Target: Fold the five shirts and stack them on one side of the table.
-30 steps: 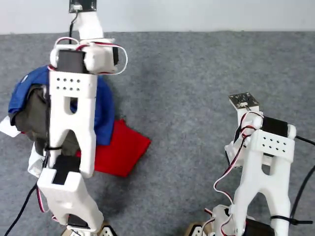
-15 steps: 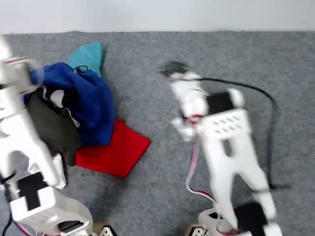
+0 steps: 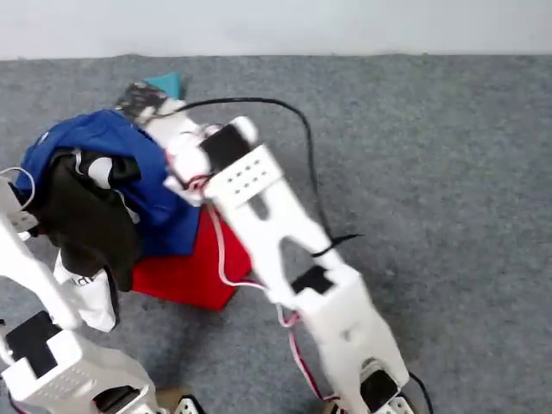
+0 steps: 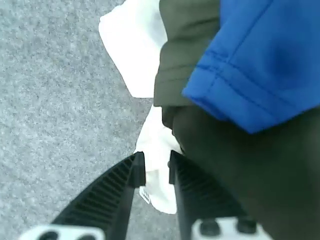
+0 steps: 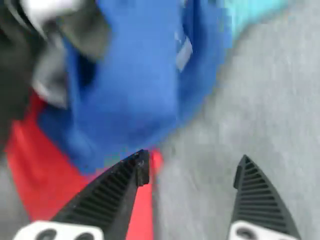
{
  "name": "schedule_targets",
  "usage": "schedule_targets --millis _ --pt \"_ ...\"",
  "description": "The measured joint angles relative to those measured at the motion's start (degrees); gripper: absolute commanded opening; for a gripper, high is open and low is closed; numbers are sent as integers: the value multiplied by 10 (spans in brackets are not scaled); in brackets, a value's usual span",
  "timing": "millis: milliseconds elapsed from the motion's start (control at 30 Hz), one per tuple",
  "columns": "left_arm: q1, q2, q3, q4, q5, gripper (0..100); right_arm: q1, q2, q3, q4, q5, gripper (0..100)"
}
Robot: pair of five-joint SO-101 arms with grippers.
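A heap of shirts lies at the table's left. A blue shirt (image 3: 99,151) is on top, over a dark olive shirt (image 3: 86,228). A red shirt (image 3: 194,267) lies flat beneath, a white shirt (image 3: 82,297) pokes out in front, and a teal shirt (image 3: 164,84) shows behind. My right arm stretches across to the heap's far side. Its gripper (image 5: 192,170) is open above the edge of the blue shirt (image 5: 135,85) and the red shirt (image 5: 35,175). My left gripper (image 4: 155,167) is at the heap's left edge, fingers nearly together with the white shirt (image 4: 157,140) in the narrow gap.
Grey carpet-like table (image 3: 431,172) stretches bare to the right of the heap. The right arm's black cable (image 3: 302,138) loops over the middle. A pale wall runs along the far edge.
My right arm swung from the table's right side across to the heap. My left arm drew back off the heap to the left edge, uncovering the blue and olive shirts.
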Motion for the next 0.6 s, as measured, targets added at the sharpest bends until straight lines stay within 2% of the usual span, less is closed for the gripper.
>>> schedule_targets --millis 133,267,333,467,533,600 --pt "1 0 3 0 0 88 -39 119 -175 -2 -23 257" --pt "0 0 3 0 0 88 -46 178 -200 -21 -29 246" --pt "1 0 3 0 0 88 -44 193 -200 -33 -29 191" --pt "0 0 3 0 0 87 -43 207 -200 -53 -29 0" --pt "0 0 3 0 0 87 -33 207 -204 -54 -29 39" --pt "0 0 3 0 0 87 -16 207 -214 -54 -29 24"
